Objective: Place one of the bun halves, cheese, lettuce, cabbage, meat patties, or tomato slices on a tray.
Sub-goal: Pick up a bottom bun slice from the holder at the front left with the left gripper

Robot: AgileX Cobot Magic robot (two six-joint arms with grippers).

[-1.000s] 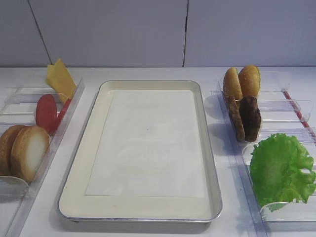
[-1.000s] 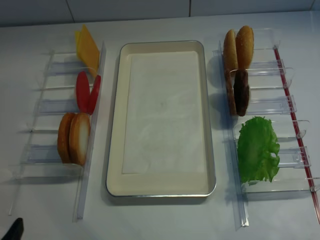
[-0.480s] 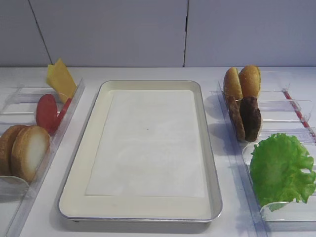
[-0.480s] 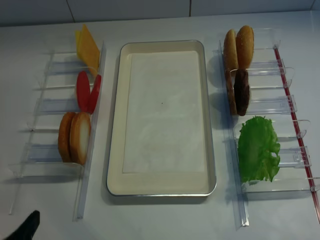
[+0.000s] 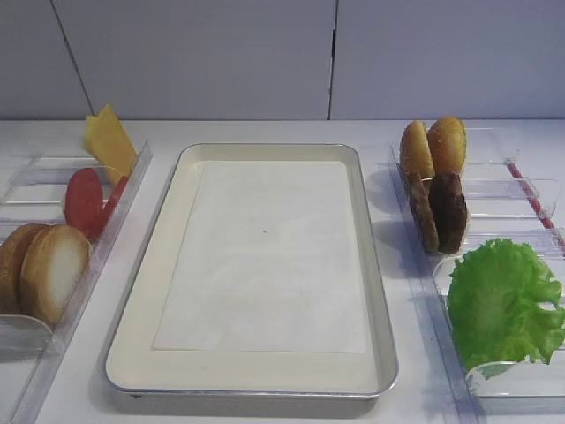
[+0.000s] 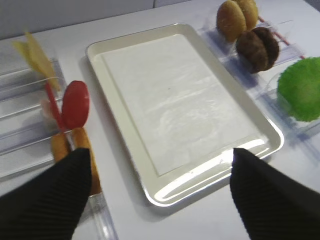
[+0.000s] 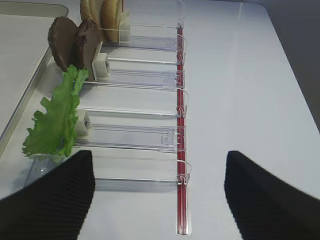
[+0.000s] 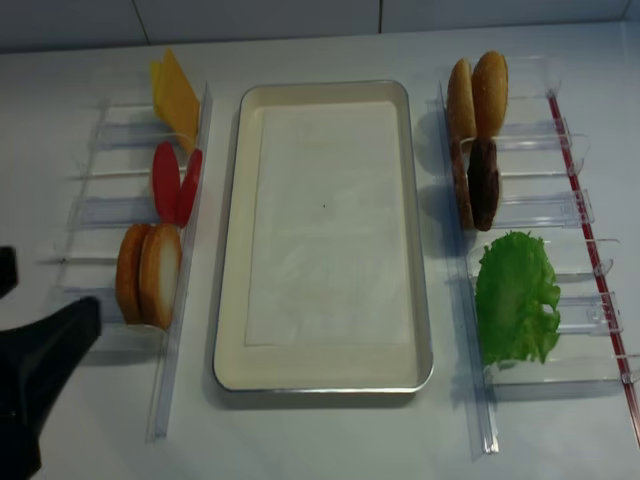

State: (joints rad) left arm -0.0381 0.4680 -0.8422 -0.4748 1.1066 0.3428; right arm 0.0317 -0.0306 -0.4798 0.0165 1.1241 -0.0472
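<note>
Silver-rimmed tray (image 8: 228, 300), paper-lined, is noted at centre with nothing laid on it. Cream-faced bun half (image 8: 160, 276) is stood on edge in the left holder (image 8: 90, 305), its flat faces turned sideways. Left gripper (image 6: 160, 192), jaws spread wide and holding nothing, is placed nearer, the bun lying ahead of it. Right gripper (image 7: 157, 197), likewise wide and unladen, is parked beside the lettuce (image 7: 57, 122).

Shiny metal tray (image 5: 381, 291) rim, matt paper liner (image 5: 265, 256); clear glossy plastic holders (image 7: 145, 75); patties (image 5: 446, 212) look rough, perhaps plastic.
</note>
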